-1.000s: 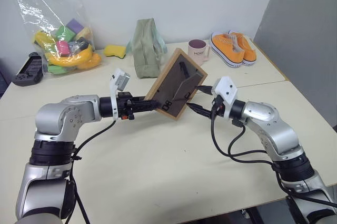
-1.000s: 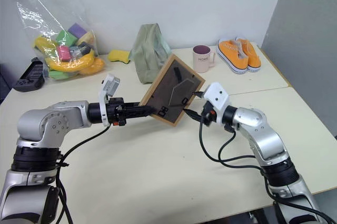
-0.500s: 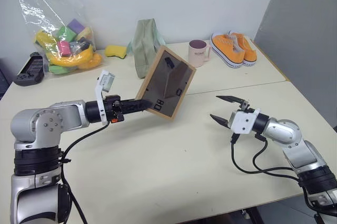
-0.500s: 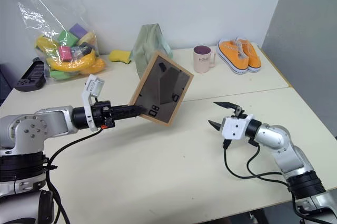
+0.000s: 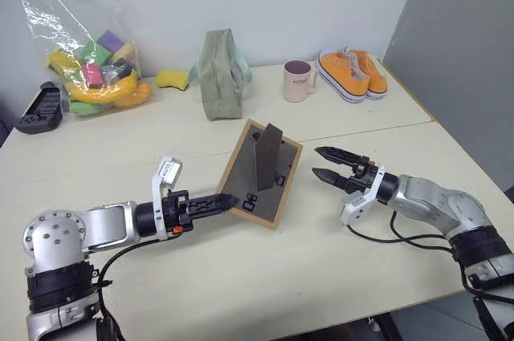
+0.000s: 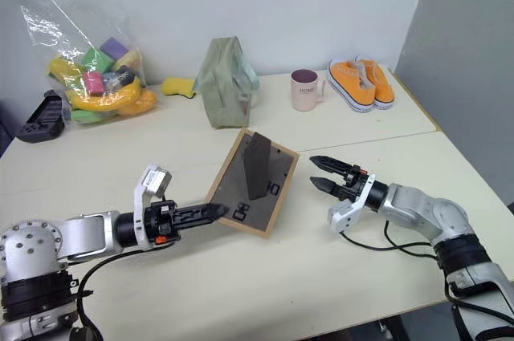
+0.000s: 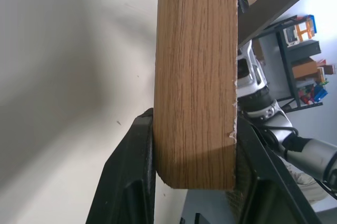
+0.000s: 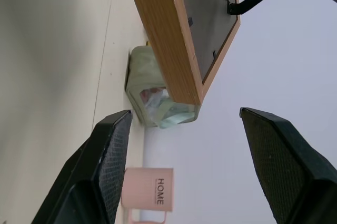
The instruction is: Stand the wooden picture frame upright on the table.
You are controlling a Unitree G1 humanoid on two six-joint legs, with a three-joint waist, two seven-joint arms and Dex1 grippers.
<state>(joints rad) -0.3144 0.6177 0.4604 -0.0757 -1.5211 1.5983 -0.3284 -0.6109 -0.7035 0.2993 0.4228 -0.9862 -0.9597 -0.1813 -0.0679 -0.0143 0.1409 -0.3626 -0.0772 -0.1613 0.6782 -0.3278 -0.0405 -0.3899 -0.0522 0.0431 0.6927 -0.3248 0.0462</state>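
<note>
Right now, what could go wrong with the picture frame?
The left gripper pinches only one corner of the wooden picture frame, so it may twist or slip. The easel stand sticks out; unless it meets the table squarely, the frame may tip. The right gripper, open, gives no support.

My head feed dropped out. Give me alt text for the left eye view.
The left gripper holds the wooden picture frame by its lower corner, back side up, easel stand folded out, low over the table. The right gripper is open beside it, apart.
</note>
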